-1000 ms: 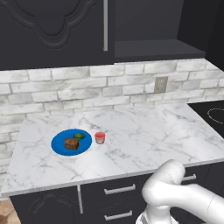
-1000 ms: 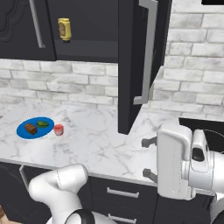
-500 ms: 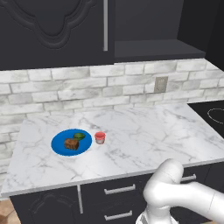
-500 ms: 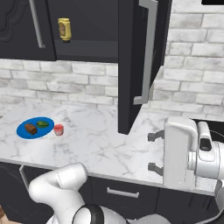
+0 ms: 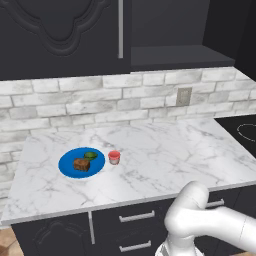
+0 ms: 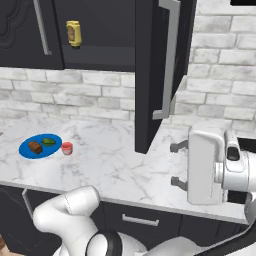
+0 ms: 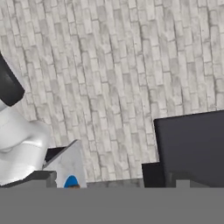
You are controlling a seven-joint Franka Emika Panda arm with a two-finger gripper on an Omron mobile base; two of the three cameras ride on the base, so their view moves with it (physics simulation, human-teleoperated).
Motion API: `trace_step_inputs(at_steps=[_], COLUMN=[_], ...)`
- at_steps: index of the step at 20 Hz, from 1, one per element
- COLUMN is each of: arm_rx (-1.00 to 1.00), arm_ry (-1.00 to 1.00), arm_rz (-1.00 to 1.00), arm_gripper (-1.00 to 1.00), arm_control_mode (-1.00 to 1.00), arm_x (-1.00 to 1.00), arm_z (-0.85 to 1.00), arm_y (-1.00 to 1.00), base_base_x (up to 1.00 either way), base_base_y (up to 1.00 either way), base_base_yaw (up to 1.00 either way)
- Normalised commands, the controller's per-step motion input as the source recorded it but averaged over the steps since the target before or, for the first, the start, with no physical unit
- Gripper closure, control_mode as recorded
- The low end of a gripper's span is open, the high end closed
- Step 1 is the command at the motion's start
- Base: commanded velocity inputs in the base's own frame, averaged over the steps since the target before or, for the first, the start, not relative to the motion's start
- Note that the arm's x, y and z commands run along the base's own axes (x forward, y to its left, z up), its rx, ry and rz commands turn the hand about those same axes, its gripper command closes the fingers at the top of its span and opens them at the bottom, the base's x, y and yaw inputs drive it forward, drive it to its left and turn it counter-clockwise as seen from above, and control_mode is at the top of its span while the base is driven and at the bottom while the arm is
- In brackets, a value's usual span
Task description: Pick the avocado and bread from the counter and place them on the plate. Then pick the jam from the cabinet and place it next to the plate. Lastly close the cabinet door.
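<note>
On the blue plate (image 5: 67, 165) (image 6: 27, 150) lie the brown bread (image 5: 81, 164) (image 6: 35, 147) and the green avocado (image 5: 90, 155) (image 6: 48, 142). Just right of the plate, the red jam (image 5: 114, 157) (image 6: 67, 148) stands on the white marble counter (image 5: 165, 150) (image 6: 110, 165). The black cabinet door (image 6: 150, 75) hangs open with its metal bar handle (image 6: 168, 60) facing right. To the right of the door's lower edge, my gripper (image 6: 176, 165) is open and empty, its fingers (image 6: 177, 146) pointing left toward the door. A sliver of the plate (image 7: 71, 180) appears in the hand view.
A yellow bottle (image 6: 73, 33) stands on the shelf inside the open cabinet (image 6: 100, 30). A closed cabinet door (image 5: 55, 30) sits at the upper left. A grey brick wall with an outlet (image 5: 183, 96) backs the counter. A dark cooktop (image 5: 245, 132) lies at the far right.
My hand has shifted slightly right and upward beside the open door, jaws still wide. The plate, food and jam have not moved.
</note>
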Motion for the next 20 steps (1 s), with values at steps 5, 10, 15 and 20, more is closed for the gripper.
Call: trace_step_inputs(at_steps=[5,10,15,20], arm_rx=[0.0,0.0,0.0,0.0], arm_ry=[0.0,0.0,0.0,0.02], arm_rz=[0.0,0.0,0.0,0.0], arm_gripper=[-1.0,-1.0,-1.0,-1.0], arm_control_mode=[-1.0,-1.0,-1.0,-1.0], arm_x=[0.22,0.18,0.22,0.26], arm_z=[0.07,0.04,0.0,0.0], arm_y=[0.0,0.0,0.0,0.0], base_base_x=[0.0,0.0,0.0,0.0], base_base_y=[0.0,0.0,0.0,0.0], base_base_yaw=[0.0,0.0,0.0,0.0])
